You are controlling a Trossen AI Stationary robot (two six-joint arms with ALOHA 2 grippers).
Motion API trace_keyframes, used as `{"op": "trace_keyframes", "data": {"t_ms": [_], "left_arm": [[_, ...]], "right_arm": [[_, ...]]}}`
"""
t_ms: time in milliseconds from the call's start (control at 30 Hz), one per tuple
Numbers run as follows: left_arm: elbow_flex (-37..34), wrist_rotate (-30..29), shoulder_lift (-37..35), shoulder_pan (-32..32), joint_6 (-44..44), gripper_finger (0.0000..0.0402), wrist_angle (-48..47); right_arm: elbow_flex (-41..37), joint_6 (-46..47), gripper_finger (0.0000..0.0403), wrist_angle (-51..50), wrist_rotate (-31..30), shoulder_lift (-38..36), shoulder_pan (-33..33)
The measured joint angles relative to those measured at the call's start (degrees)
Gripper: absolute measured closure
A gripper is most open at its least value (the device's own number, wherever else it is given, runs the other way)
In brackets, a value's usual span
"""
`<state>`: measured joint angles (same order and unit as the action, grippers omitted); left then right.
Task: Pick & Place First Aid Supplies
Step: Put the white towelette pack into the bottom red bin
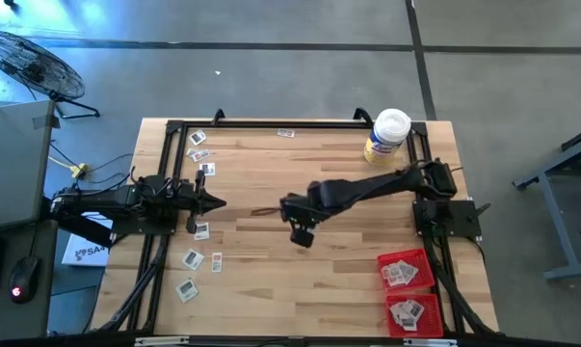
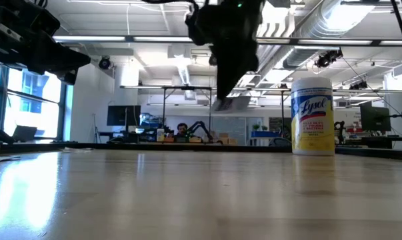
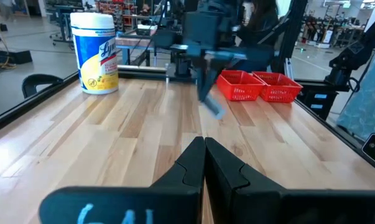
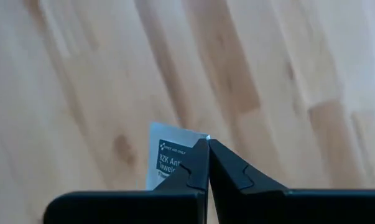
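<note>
My right gripper (image 4: 207, 144) hangs over the middle of the table (image 1: 268, 209), shut on one small white packet (image 4: 167, 155) with dark print. In the low view that packet (image 2: 225, 104) is well above the tabletop. My left gripper (image 3: 204, 149) is shut and empty, hovering over the table's left part (image 1: 216, 202). Several more packets lie flat on the left side (image 1: 201, 154) (image 1: 192, 258), and one lies at the far edge (image 1: 286, 132). Two red trays (image 1: 406, 258) (image 1: 420, 326) sit at the near right corner with packets in them. My right gripper pinches the packet between its two fingertips at an upper corner (image 4: 198, 142), coming from above and slanting down. The packet is lifted clear of the table and hangs below the fingers. The fingers hide its lower part in the wrist view.
A yellow Lysol jar with a white lid (image 1: 387, 135) stands at the far right. A black frame (image 1: 271, 123) runs around the table edges. Bare wood (image 1: 309, 280) lies between the loose packets and the trays. A person (image 2: 181, 129) shows far off in the room.
</note>
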<state>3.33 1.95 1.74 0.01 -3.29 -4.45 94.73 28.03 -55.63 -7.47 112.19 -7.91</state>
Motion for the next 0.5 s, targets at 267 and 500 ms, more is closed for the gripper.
{"op": "trace_keyframes", "data": {"t_ms": [267, 500], "left_arm": [[0.0, 0.0, 0.0, 0.0, 0.0, 0.0400, 0.0], [0.0, 0.0, 0.0, 0.0, 0.0, 0.0400, 0.0]], "right_arm": [[-3.1, 14.4, 0.0403, -5.7, 0.9, -2.9, -10.4], [-5.9, 31.0, 0.0403, -7.8, 7.4, -7.7, -20.2]]}}
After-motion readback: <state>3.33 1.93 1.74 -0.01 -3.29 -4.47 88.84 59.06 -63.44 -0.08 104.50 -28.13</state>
